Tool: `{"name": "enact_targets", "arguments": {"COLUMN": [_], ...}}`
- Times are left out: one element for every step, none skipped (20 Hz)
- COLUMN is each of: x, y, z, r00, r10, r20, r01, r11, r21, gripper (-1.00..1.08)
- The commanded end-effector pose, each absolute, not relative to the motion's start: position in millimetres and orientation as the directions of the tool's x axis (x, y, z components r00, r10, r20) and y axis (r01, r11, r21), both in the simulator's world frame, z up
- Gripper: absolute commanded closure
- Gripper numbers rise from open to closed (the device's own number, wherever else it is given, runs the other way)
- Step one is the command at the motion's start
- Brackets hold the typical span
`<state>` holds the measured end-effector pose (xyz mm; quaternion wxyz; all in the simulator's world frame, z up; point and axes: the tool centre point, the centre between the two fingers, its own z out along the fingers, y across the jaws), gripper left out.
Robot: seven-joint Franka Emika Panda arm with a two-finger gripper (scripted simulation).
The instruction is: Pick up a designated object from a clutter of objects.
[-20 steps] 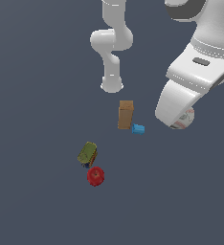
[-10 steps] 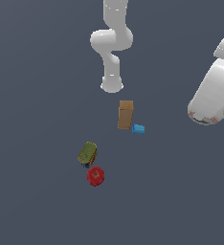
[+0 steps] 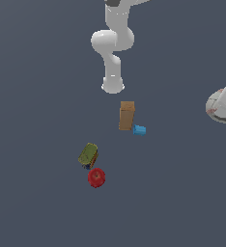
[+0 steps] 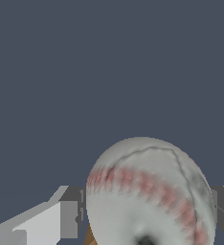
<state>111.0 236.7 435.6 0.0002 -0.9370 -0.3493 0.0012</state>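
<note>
The designated object, an off-white ball (image 3: 214, 109) with reddish seams, hangs at the exterior view's far right edge, well apart from the rest of the clutter. A white part of the hand covers its right side. In the wrist view the ball (image 4: 147, 191) fills the space between both dark fingers (image 4: 72, 217), and my gripper (image 4: 147, 217) is shut on it. The rest of the clutter of objects lies on the floor: a tall brown box (image 3: 126, 115), a small blue block (image 3: 139, 130), an olive-green can (image 3: 88, 155) and a red round fruit (image 3: 96, 177).
The arm's white base (image 3: 113, 84) stands behind the brown box. A sliver of brown shows under the ball in the wrist view. The dark grey floor spreads out around the items.
The hand has swung toward the exterior view's right with the ball in it, and most of the hand has left the picture. The items on the floor have not moved.
</note>
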Motion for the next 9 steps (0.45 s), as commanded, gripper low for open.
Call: {"name": "enact_targets", "arguments": {"x": [112.5, 112.9, 113.0, 113.3, 113.6, 113.8, 113.9, 114.0, 114.0], "y": [239.6, 240.4, 241.6, 242.2, 242.6, 242.9, 243.2, 243.3, 243.3], "z": [439.9, 440.7, 441.3, 441.9, 442.3, 442.6, 442.8, 443.0, 443.0], "r00": [0.756, 0.756, 0.756, 0.756, 0.756, 0.756, 0.756, 0.756, 0.756], "r10": [0.654, 0.654, 0.655, 0.655, 0.655, 0.655, 0.655, 0.655, 0.655], "r20": [0.000, 0.000, 0.000, 0.000, 0.000, 0.000, 0.000, 0.000, 0.000], "r01": [0.654, 0.654, 0.655, 0.655, 0.655, 0.655, 0.655, 0.655, 0.655], "r11": [-0.756, -0.756, -0.756, -0.756, -0.756, -0.756, -0.756, -0.756, -0.756], "r21": [0.000, 0.000, 0.000, 0.000, 0.000, 0.000, 0.000, 0.000, 0.000], "gripper": [1.08, 1.08, 1.08, 1.08, 1.08, 1.08, 1.08, 1.08, 1.08]}}
